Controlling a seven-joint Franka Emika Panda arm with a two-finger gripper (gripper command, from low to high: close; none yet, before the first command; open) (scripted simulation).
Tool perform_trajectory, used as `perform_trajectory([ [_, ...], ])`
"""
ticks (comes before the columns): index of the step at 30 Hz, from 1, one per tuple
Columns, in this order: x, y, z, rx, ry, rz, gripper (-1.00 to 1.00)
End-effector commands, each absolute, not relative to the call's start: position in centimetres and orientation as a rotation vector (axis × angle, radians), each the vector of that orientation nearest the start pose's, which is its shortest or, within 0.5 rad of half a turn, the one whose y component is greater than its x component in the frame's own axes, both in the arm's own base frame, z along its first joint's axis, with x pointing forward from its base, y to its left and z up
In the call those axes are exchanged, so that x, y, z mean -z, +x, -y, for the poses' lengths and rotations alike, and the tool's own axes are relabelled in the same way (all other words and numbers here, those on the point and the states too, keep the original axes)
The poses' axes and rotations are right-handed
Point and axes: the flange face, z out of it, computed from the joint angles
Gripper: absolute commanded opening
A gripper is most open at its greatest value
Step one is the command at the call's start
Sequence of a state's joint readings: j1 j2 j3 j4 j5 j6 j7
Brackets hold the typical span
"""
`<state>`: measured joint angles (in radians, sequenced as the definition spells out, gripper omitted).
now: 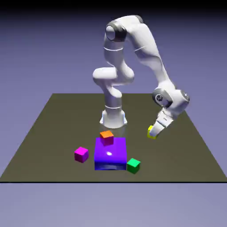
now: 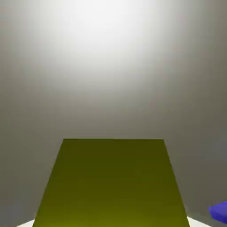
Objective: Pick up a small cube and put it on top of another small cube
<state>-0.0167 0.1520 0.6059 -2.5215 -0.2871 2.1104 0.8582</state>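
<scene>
beyond the dark table (image 1: 62,137) (glossy overhead) hangs blue-violet haze.

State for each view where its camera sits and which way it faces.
Exterior view: in front of and above the table, facing the robot; the whole arm shows, with the gripper.
Hand view: on the hand, looking along the gripper past the yellow cube; slivers of fingertips show at the bottom edge.
Both share the yellow cube between the fingers.
</scene>
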Motion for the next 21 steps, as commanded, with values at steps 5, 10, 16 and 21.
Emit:
perform_trajectory([
  [5, -23.2, 38.6, -12.3, -0.66, -3.274, -1.015, -1.0],
  [10, -27.1, 41.1, -2.3, -0.724, -2.752, -1.76, -1.0],
  [16, -32.4, 40.6, 9.4, -0.767, -1.945, -2.294, -1.0],
  [21, -28.0, 39.7, 8.3, -0.768, -1.929, -2.297, -1.0],
])
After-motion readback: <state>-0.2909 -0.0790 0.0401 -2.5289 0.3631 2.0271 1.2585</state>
